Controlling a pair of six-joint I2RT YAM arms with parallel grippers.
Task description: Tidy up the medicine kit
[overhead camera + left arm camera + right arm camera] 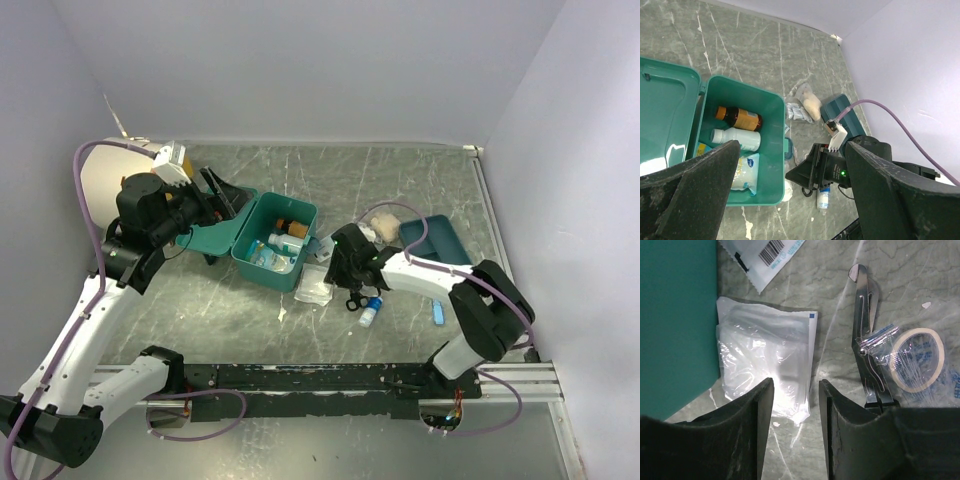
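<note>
The medicine kit [302, 215], a teal box, stands open at centre left with its lid [208, 238] folded back. In the left wrist view it [771, 150] holds a brown bottle [740, 118], a white bottle [735, 138] and a packet [744, 172]. My left gripper [215, 200] is open and empty, held high over the lid [792, 145]. My right gripper [345, 278] is open and empty, low over a clear plastic packet [765, 360] beside the kit's wall [675, 315], with its jaws [796, 385] over the packet's near corner.
Scissors [865, 340] and bagged tape [917, 360] lie right of the packet. A small vial [370, 312], a blue item [438, 312], a cotton bag [372, 230] and a dark teal tray [440, 238] lie to the right. A cream cylinder [100, 185] stands at far left.
</note>
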